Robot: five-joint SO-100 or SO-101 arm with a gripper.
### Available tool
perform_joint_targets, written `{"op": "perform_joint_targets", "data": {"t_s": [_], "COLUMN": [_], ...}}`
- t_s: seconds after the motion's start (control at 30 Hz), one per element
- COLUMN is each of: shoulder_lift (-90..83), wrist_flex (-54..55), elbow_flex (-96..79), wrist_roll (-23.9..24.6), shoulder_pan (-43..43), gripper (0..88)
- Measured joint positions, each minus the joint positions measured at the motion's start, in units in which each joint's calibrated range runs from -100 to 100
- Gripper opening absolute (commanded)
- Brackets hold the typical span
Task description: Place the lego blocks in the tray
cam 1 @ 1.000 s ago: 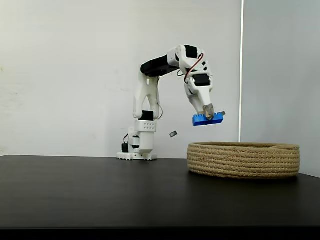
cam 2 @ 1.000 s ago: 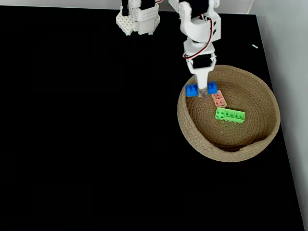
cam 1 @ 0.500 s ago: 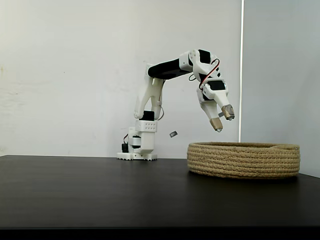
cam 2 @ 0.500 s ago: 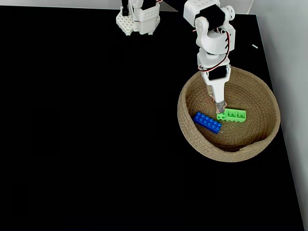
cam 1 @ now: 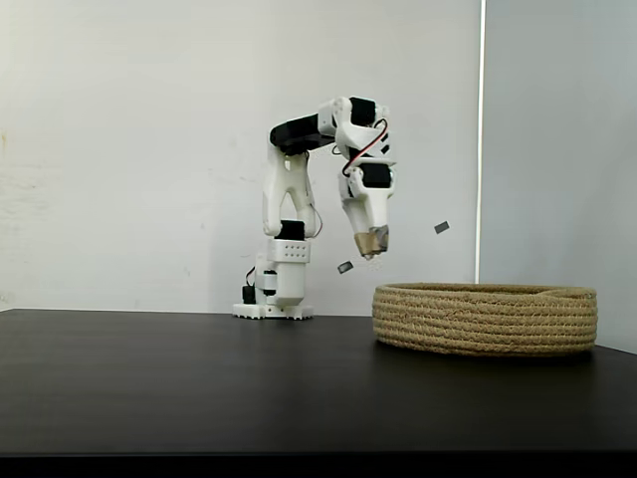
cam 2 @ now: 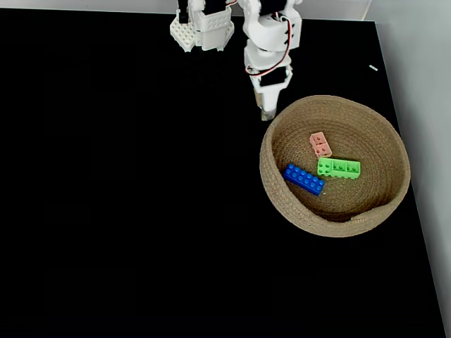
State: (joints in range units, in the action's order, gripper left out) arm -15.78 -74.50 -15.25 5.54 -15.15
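Note:
In the top-down fixed view the tray [cam 2: 335, 227], a round basket of coiled tan rope, holds three lego blocks lying apart: a blue one [cam 2: 304, 179], a salmon-pink one [cam 2: 320, 144] and a bright green one [cam 2: 338, 167]. My gripper [cam 2: 268, 113] hangs just outside the tray's upper-left rim, its jaws together with nothing between them. From the side, the gripper [cam 1: 372, 245] points down, above and left of the tray [cam 1: 486, 319], whose wall hides the blocks.
The arm's white base [cam 2: 202, 32] stands at the far edge of the black table [cam 2: 127, 197], left of the tray. The table's right edge [cam 2: 416, 211] runs close beside the tray. A white wall [cam 1: 129, 149] rises behind.
The gripper opened and the blue block dropped into the tray beside the green one. The arm then drew back left, out over the rim, and its jaws came together.

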Motion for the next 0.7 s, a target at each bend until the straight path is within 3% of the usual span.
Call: {"op": "perform_joint_targets", "data": {"t_s": [0.7], "shoulder_lift": [-68.28], "wrist_flex": [13.07], "elbow_flex": [-65.93], "wrist_roll": [-8.79], "shoulder_pan": [14.82], "gripper": [0.3]}}
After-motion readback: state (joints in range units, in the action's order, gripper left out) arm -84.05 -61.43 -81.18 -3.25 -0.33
